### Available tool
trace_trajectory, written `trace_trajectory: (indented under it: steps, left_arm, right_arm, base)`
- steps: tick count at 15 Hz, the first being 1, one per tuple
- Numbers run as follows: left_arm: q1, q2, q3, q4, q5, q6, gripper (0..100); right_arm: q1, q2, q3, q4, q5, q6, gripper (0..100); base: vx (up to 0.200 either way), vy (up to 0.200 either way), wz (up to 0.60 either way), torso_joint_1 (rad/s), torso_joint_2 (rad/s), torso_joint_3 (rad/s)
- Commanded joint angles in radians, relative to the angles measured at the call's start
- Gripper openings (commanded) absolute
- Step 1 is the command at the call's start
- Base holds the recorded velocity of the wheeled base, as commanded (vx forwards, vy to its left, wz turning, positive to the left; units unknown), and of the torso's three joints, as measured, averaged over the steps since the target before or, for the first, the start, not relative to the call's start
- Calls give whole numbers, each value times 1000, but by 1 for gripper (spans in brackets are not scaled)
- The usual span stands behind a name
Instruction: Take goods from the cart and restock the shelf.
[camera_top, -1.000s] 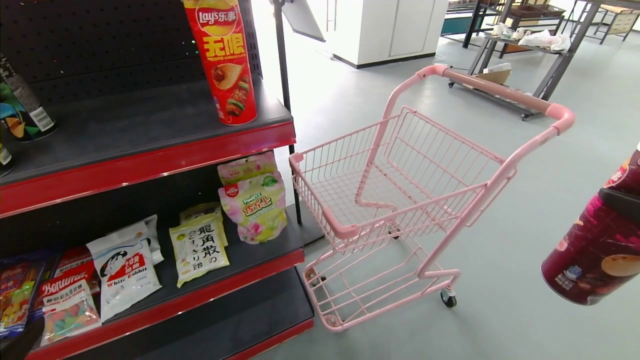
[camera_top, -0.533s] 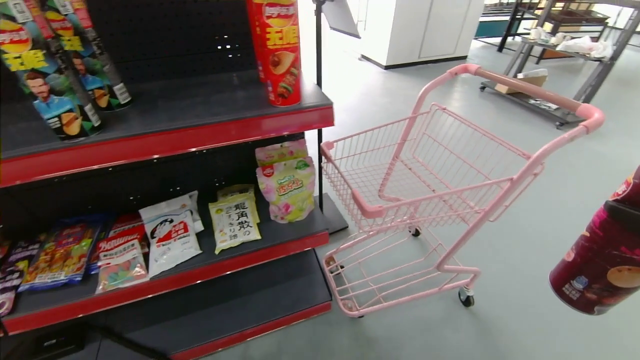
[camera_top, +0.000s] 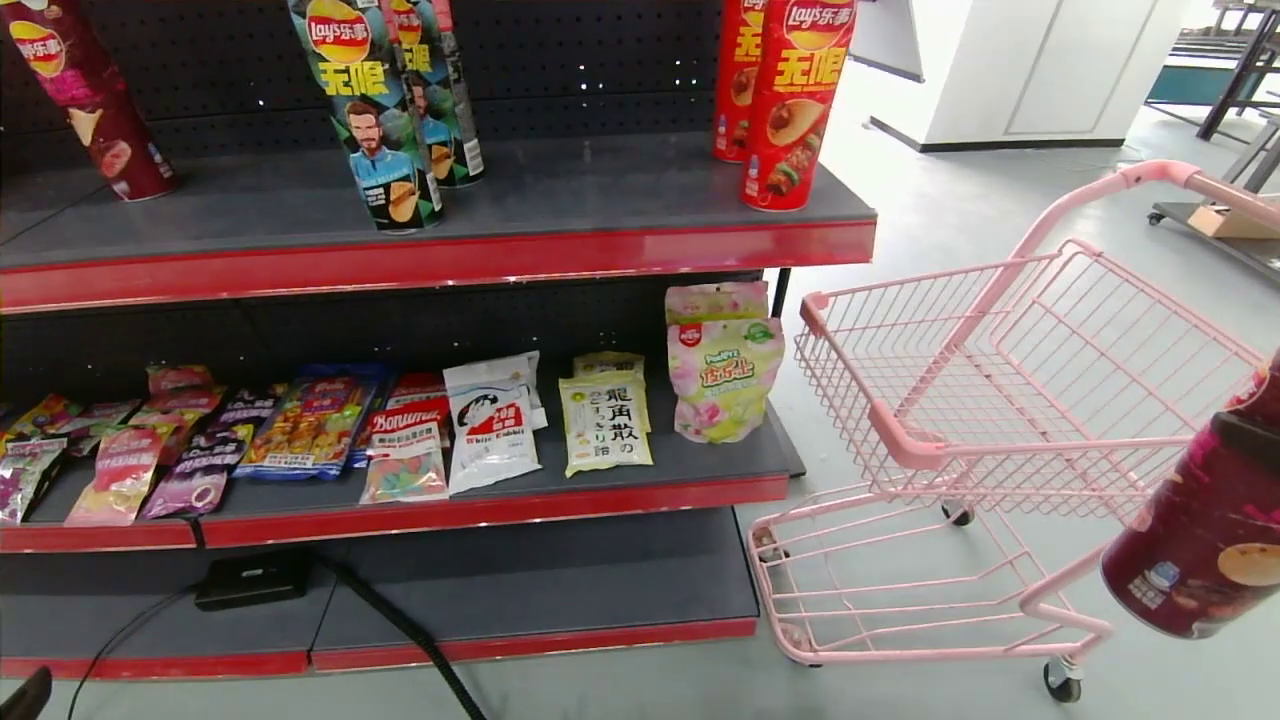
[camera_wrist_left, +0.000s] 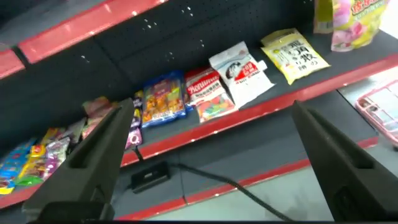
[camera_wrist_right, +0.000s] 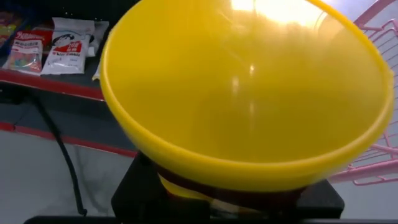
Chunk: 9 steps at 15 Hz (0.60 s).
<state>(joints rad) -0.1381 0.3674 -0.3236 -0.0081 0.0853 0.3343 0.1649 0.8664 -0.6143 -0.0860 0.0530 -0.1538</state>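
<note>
Restocking run: the robot's right gripper (camera_top: 1248, 432) clamps a maroon chip can (camera_top: 1200, 540), fingers pinching its sides, the yellow lid (camera_wrist_right: 249, 93) facing the wrist cam. The can hangs tilted in the air, well off the right end of the shelf (camera_top: 440, 255), w/ the pink cart (camera_top: 905, 445) standing between, just beside that end. The left gripper (camera_wrist_left: 211, 107), fingers spread wide, hovers in front of the shelf's lower tiers. Top tier of the shelf: two red cans (camera_top: 795, 100) at the right end, blue-green cans (camera_top: 375, 120) approx. mid-tier, another maroon can (camera_top: 95, 100) at the left. The middle tier carries a row of snack bags (camera_top: 490, 430). On the bottom tier sits a black box (camera_top: 250, 580) w/ a cable.
</note>
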Motion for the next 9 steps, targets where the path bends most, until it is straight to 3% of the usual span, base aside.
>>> trace_trajectory:
  steps: [1,4,9]
  left_arm:
    - [-3,-7,0,0,1,0,100]
    - [-2,-8,-2,0,1,3,100]
    - [-2,-8,-5,-1,1,12,100]
  right_arm:
    - [1,3,1,0,2,-6,0]
    - [1,3,-1,0,4,-9,0]
    - [1,3,-5,0,4,-10,0]
  base:
    - [0,0,0,0,0,0]
    - [0,0,0,55,-192,-146]
    - [0,0,0,156,-497,-349]
